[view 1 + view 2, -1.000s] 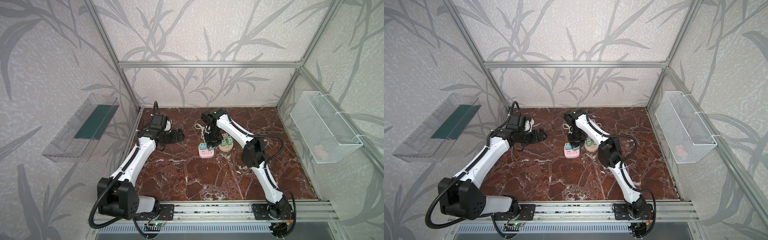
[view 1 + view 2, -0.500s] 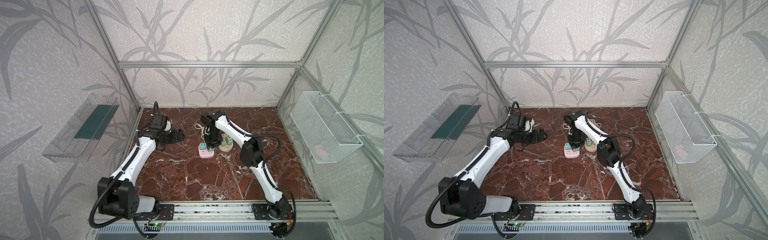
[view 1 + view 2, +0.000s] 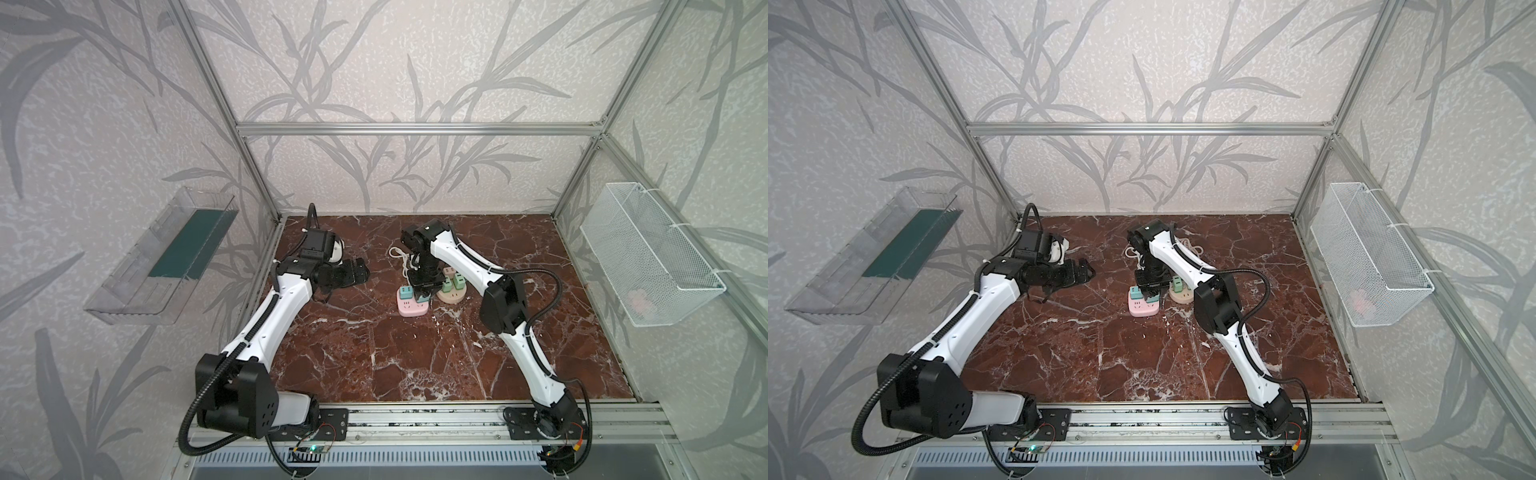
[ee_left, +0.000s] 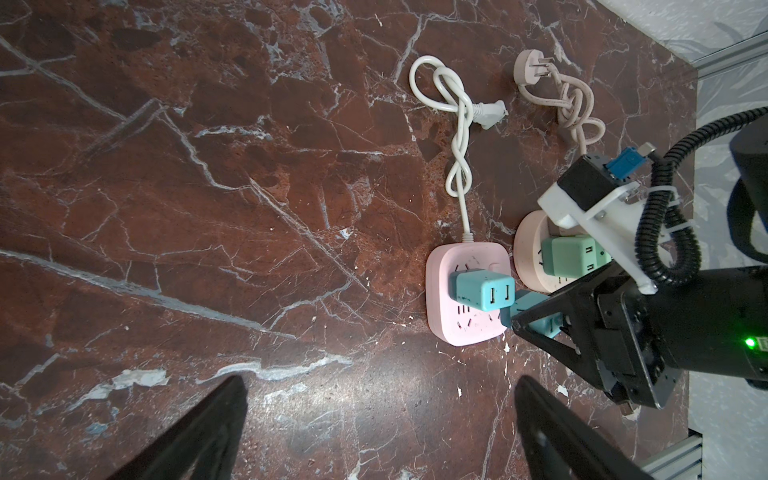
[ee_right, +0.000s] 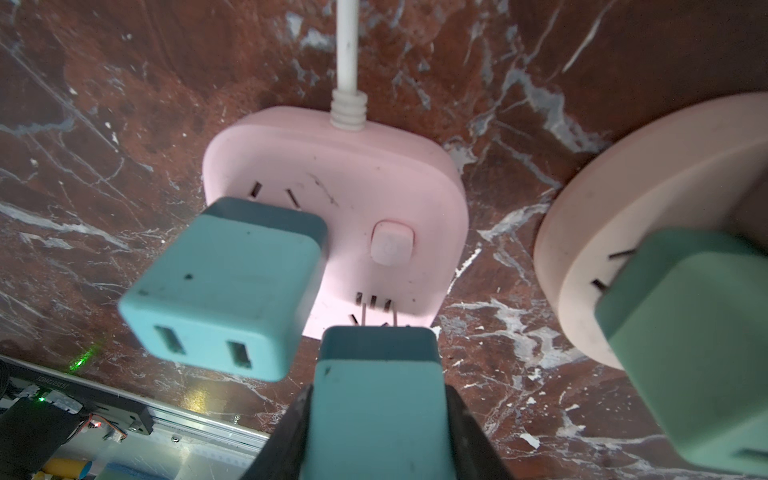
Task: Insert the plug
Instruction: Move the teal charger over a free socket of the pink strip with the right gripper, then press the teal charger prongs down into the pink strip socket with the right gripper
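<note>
I have the right gripper [image 5: 376,401] clamped on the teal plug [image 5: 376,415], with its black fingers [image 5: 291,424] pressed to both sides. The plug's lower body runs off the right wrist view. Its 2 prongs [image 5: 364,316] reach the lower socket slots of the pink power strip [image 5: 353,166], near that strip's edge. I cannot tell whether they have gone in or only touch the face. In both top views the right gripper [image 3: 424,284] covers the plug almost wholly. From the left wrist camera only a sliver of the plug [image 4: 524,302] shows past the black finger. A teal adapter [image 5: 224,291] sits in the strip's other socket and blocks part of its face. A green adapter [image 5: 690,340] on the round beige strip [image 5: 582,249] is cut by the frame edge. The left gripper [image 4: 380,384] hangs wide open and empty, well apart from both strips, with its fingers only partly in frame.

Everything rests on a red-brown marble tabletop [image 3: 415,357] veined in white. Leaf-patterned walls and aluminium rails close it in. A wire basket [image 3: 648,257] on the right wall holds something pinkish I cannot make out. A clear shelf [image 3: 166,257] hangs on the left wall.
</note>
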`<state>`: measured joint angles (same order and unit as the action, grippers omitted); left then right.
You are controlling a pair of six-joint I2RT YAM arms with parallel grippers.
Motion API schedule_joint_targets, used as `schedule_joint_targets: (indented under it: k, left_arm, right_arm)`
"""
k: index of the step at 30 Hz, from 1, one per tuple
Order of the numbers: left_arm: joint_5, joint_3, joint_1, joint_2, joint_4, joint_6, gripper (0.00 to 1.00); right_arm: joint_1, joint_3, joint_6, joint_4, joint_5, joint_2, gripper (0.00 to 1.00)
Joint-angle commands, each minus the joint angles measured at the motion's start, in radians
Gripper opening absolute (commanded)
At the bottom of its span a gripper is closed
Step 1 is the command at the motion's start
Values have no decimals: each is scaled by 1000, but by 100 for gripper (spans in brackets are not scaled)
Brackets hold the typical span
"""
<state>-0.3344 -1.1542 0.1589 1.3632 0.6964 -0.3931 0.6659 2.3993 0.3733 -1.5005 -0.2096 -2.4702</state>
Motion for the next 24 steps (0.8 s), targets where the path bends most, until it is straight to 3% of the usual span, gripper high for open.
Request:
schedule_joint_targets:
  k: [1,18,24]
  left_arm:
    - [-2,14,0,-1,1,3,99]
    - [-6,16,0,2,-1,0,99]
    - [-6,16,-1,4,0,0,99]
  right_arm:
    - [-3,-4,7,-10,6,-27,0]
    - [6,-14,10,-4,-28,-34,0]
    - [9,-7,15,-22,23,-42,0]
